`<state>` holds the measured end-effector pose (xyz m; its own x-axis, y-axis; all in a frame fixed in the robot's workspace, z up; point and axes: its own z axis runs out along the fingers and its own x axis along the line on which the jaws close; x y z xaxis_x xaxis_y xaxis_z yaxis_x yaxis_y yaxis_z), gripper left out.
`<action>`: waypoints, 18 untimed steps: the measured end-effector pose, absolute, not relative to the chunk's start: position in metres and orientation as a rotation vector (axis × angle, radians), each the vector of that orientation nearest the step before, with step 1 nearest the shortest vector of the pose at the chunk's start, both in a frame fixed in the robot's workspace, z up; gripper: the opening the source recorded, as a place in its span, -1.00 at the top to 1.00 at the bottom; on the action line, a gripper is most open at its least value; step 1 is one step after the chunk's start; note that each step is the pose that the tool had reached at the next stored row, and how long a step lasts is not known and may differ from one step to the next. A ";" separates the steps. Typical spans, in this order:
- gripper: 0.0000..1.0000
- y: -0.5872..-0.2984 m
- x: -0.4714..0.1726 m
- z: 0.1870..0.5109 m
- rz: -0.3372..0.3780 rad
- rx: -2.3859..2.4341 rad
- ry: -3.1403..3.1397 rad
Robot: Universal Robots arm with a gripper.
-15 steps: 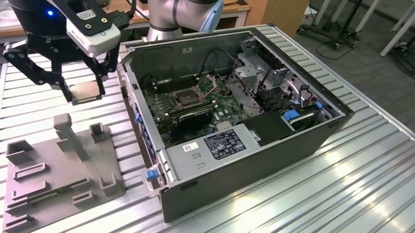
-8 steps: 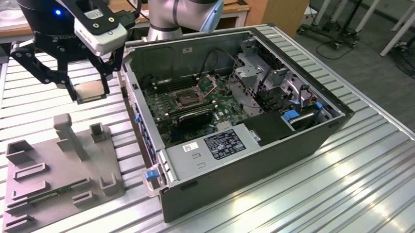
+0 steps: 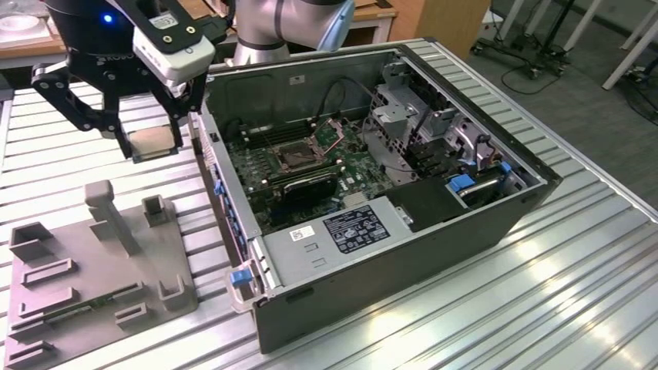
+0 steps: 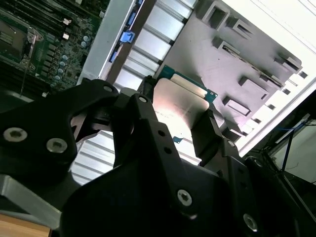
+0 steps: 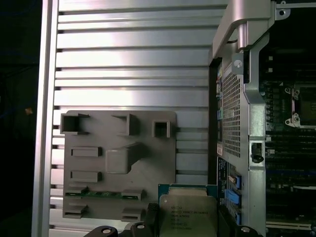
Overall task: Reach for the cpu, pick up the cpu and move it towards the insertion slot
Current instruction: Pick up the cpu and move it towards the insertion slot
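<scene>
Black gripper (image 4: 180,121) linkage sits closest to the lens in the second wrist view, its fingers (image 4: 205,131) clenched on the edges of the cpu (image 4: 177,101), silvery face out, tan-green rim showing at the corners. First wrist view agrees: cpu (image 5: 187,215) held between the finger ends, print side to the camera. In the exterior view the gripper (image 3: 152,142) carries the cpu (image 3: 154,142) in the air above the slatted metal table (image 3: 575,262), clear of the grey plastic holder (image 3: 98,277) and just beside the open side of the computer case (image 3: 411,231), towards the exterior view's left. Holder carries a narrow green circuit strip (image 5: 101,193) along one edge. Insertion slot (image 3: 296,158), dark square with shiny frame, lies on the motherboard inside the case, well apart from the chip. Judgement: reach and pick-up done; the transfer towards the slot is the step in hand, hardly begun. Carrying on calls for crossing the case wall with clearance, keeping the chip level and square to the socket frame, and holding the grasp firm.
</scene>
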<state>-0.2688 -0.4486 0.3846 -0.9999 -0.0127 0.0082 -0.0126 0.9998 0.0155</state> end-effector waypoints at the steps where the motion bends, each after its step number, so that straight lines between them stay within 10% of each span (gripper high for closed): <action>1: -0.09 -0.449 -0.268 0.385 -0.024 0.020 -3.133; 18: -0.09 -0.449 -0.245 0.385 -0.024 0.020 -3.132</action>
<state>-0.2454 -0.4486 0.3846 -0.9999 -0.0127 0.0094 -0.0126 0.9998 0.0153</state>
